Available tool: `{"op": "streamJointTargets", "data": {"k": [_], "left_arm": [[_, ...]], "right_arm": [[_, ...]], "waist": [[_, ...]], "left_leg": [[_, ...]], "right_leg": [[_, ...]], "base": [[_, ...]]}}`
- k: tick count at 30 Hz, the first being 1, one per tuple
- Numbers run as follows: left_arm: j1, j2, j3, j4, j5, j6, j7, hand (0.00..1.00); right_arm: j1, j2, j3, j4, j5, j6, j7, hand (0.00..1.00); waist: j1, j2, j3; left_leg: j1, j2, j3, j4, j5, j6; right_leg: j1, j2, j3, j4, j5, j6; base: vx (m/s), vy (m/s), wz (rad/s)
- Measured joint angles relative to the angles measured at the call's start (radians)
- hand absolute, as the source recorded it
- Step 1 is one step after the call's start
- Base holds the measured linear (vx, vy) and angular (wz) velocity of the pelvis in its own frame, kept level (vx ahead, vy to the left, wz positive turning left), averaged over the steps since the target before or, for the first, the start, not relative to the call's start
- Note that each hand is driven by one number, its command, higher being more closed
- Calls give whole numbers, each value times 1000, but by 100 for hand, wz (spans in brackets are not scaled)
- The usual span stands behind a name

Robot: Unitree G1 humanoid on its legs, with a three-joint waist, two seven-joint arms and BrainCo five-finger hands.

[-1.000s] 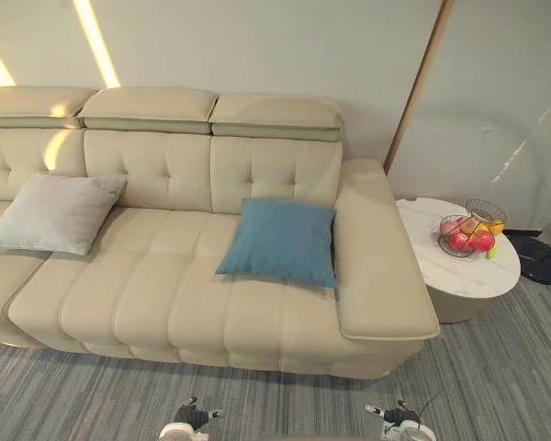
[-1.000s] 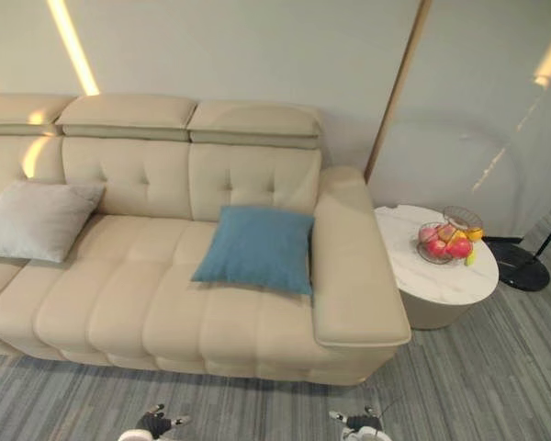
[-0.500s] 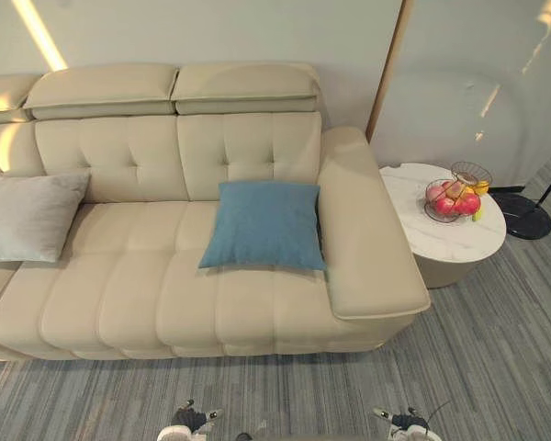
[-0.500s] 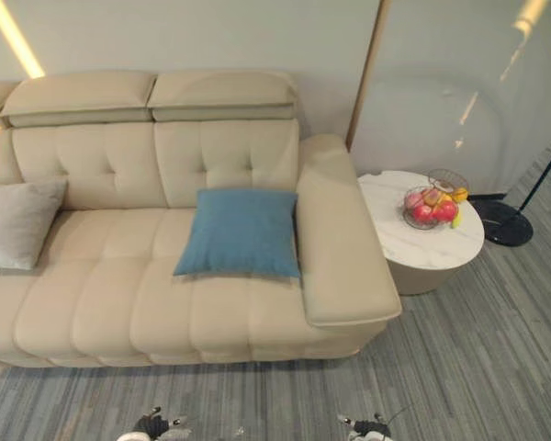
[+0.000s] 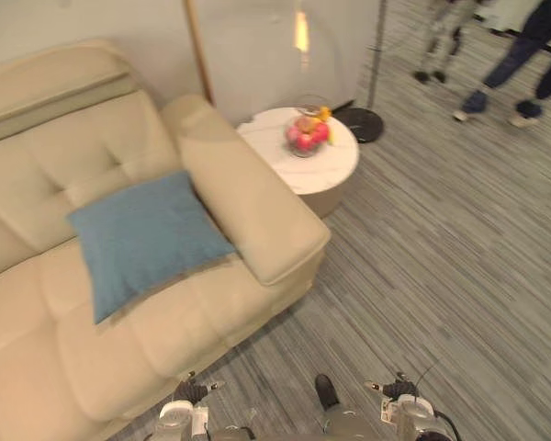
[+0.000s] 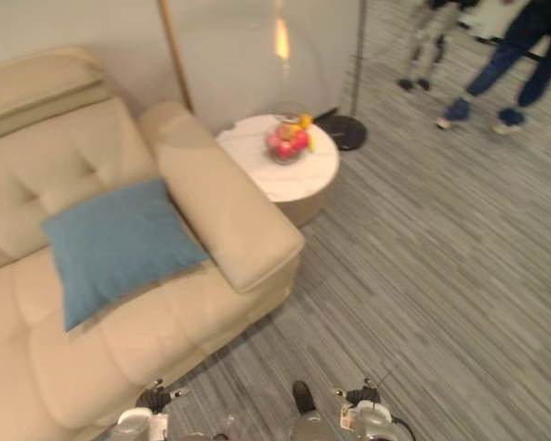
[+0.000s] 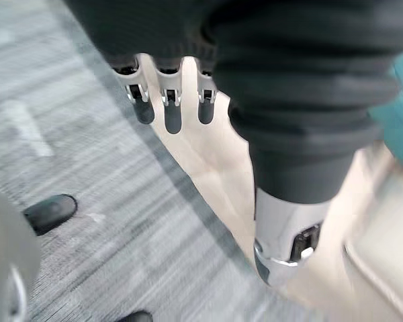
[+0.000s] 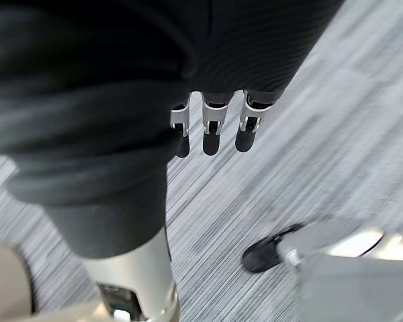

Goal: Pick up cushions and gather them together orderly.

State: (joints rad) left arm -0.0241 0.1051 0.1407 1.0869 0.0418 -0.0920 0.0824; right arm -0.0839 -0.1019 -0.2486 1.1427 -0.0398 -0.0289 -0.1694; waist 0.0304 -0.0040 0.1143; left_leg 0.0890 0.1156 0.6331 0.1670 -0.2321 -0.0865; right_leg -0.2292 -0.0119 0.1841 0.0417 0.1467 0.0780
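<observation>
A: Fingers?
B: Left hand [image 7: 172, 114] fingers [image 7: 142, 107] straight, apart, empty. Right hand [image 8: 211, 131] likewise, over floor [image 8: 322, 100].
A: Cushion?
B: Blue cushion [image 5: 142, 239] on sofa [image 5: 257, 239] seat, centre-left of frame, squarish, corners tilted. Left hand at lower edge looks nearer.

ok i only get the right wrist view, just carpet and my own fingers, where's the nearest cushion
Observer: A blue cushion lies on the seat of the beige sofa, close beside the armrest.
Operator: left hand anywhere near it
Observer: No, the left hand hangs with straight fingers over the floor at the sofa's edge, holding nothing.
Operator: whats past the armrest
Observer: A round white side table with a fruit basket on it.
</observation>
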Motion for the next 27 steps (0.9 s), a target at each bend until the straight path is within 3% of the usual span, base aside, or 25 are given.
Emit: {"op": "streamJointTargets", "data": {"k": [1,2,3,4,5,7,8,9,12,13,14,15,16,18,20,22,23,24,26,27], "left_arm": [[3,-9,2,-8,0,1,-1,0],[6,-15,8,-18,0,0,-2,0],[12,-30,40,-25,0,1,-6,0],[21,-33,53,-29,-1,2,-7,0],[43,-40,70,-33,-3,7,-7,0],[71,-43,68,-26,-4,20,-7,0],[70,-46,68,-19,-4,21,-7,0],[74,-59,67,-5,-4,22,-10,0],[54,-49,68,3,-3,22,-9,0],[45,-50,68,3,-3,21,-9,0],[38,-52,68,3,-3,19,-9,0],[32,-56,68,4,-2,19,-10,0],[22,-70,65,3,-3,17,-10,0],[28,-78,55,3,-3,16,-12,0],[39,-80,46,-6,-6,11,-27,0],[38,-80,47,-17,-6,9,-27,0],[41,-80,47,-16,-5,7,-28,0],[43,-78,50,-11,-4,8,-27,0],[33,-53,35,-1,17,11,-29,0],[30,-47,34,0,19,12,-29,0]], "right_arm": [[9,-1,9,-2,0,0,1,0],[12,-3,15,-5,0,0,1,0],[19,-2,20,-14,1,0,3,0],[19,0,27,-18,1,-1,5,0],[8,2,29,-18,1,-1,6,0],[-10,-3,26,-42,1,-2,7,0],[-12,-12,26,-45,1,-2,8,0],[-20,-32,23,-55,3,-3,8,0],[-15,-29,16,-56,7,-2,9,0],[-4,-30,16,-56,13,-3,10,0],[-7,-30,16,-56,17,-3,10,0],[-12,-30,16,-56,20,-3,10,0],[-18,-29,15,-50,23,-4,8,0],[-21,-30,15,-15,39,-7,5,0],[-24,-28,10,-7,40,-7,3,0],[-34,-29,-9,10,40,-10,2,0],[-35,-32,-13,16,40,-9,2,0],[-31,-33,-14,15,40,-9,1,0],[-10,-13,-15,17,39,-2,2,0],[-1,-13,-21,17,39,1,2,0]], "waist": [[-6,5,6],[-12,13,12],[-23,22,22],[-23,23,21],[-13,57,10],[-15,44,3],[-13,37,5],[-5,78,-9],[-23,77,-10],[-22,77,-10],[-18,80,-8],[-15,80,-4],[-15,78,12],[-11,73,18],[3,68,25],[28,76,27],[41,94,24],[50,101,21],[45,84,23],[35,83,22]], "left_leg": [[4,8,12,30,-16,0],[8,13,15,43,-27,-1],[20,23,24,45,-36,-1],[20,30,38,33,-52,12],[20,43,45,10,-72,1],[32,41,82,24,-87,-24],[37,23,77,30,-96,-39],[35,34,48,38,-90,-36],[18,82,18,170,-86,-45],[-31,134,-13,343,-81,-37],[-93,172,-71,508,-46,21],[-130,169,-128,572,-59,40],[-175,126,-242,607,-108,33],[-200,68,-319,552,-134,16],[-265,4,-376,417,-131,25],[-299,-32,-430,241,-77,17],[-288,-15,-430,129,1,-4],[-272,-12,-404,116,47,24],[-230,-31,-313,79,27,55],[-218,-40,-295,63,26,56]], "right_leg": [[-15,-7,-90,33,-37,-56],[-19,-10,-140,56,-63,-80],[-34,-29,-259,117,-126,-156],[-47,-41,-330,143,-170,-178],[-63,-42,-384,166,-183,-168],[-97,-52,-376,344,-214,-152],[-88,-46,-362,318,-252,-111],[-89,15,-332,287,-248,-116],[-92,37,-313,331,-258,-127],[-77,52,-286,339,-271,-146],[-64,67,-253,334,-278,-155],[-56,71,-229,331,-280,-157],[-21,79,-176,309,-279,-157],[28,80,-111,267,-273,-151],[69,88,14,197,-258,-142],[76,88,118,129,-242,-125],[79,97,141,99,-227,-106],[90,98,160,81,-213,-83],[88,47,150,71,-190,-16],[85,35,131,76,-192,-12]], "base": [[-47,-102,-42],[-78,-78,-50],[-124,-57,-54],[-135,-88,-97],[-101,-104,-116],[37,-109,-109],[143,-61,-125],[160,-11,-106],[259,-91,-58],[342,-155,-85],[262,-97,-92],[226,-22,-103],[153,27,-93],[181,93,-108],[167,144,-140],[97,220,-179],[115,310,-206],[95,259,-190],[180,246,-120],[198,202,-55]]}}
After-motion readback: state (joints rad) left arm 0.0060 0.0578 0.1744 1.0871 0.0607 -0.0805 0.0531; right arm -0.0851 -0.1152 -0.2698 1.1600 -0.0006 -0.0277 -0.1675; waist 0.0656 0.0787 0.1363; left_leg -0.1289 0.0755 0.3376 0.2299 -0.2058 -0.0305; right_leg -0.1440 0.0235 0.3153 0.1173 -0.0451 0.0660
